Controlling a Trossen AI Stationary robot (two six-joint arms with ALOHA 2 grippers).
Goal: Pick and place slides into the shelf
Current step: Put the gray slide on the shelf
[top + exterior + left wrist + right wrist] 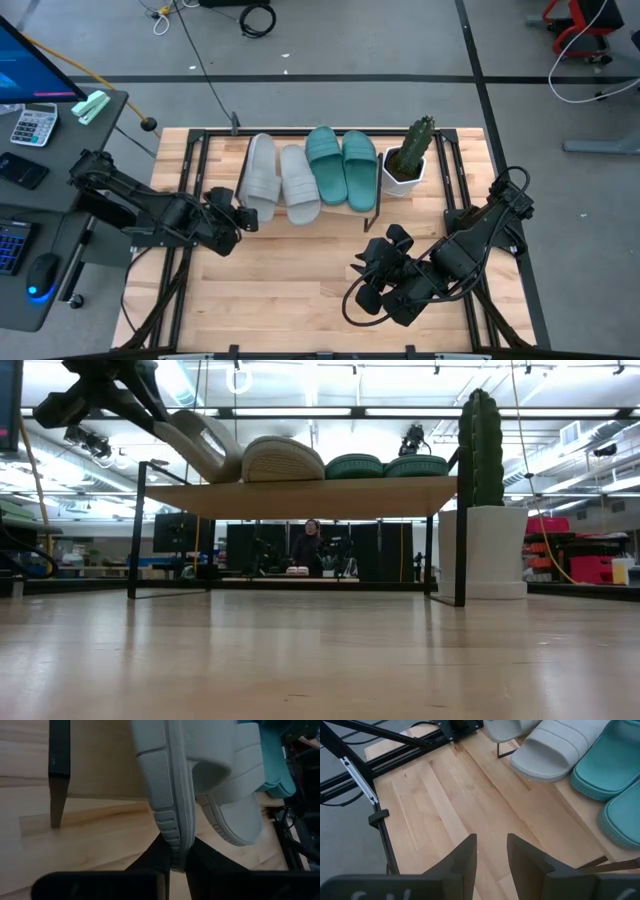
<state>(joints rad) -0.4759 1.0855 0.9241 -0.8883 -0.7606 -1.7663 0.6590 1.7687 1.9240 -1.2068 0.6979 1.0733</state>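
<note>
Looking from above, four slides are sitting on the shelf point(368, 212) in the upper middle of the frame: two grey slides point(281, 181) on the left, two teal slides point(341, 166) beside them. One potted cactus point(409, 156) is standing just right of them. The left pincer point(244, 217) is clamping the toe end of the leftmost grey slide point(261, 173). The right pincer point(375, 272) is hovering over the worktop point(290, 270) at lower right, holding nothing.

At table height, the leftmost grey slide point(205, 445) is tilting at upper left.

The left wrist camera is showing the fingers point(205, 862) pinching that slide's sole edge point(170, 815).

The right wrist camera is showing its fingers point(525, 860) standing slightly apart over bare wood.
</note>
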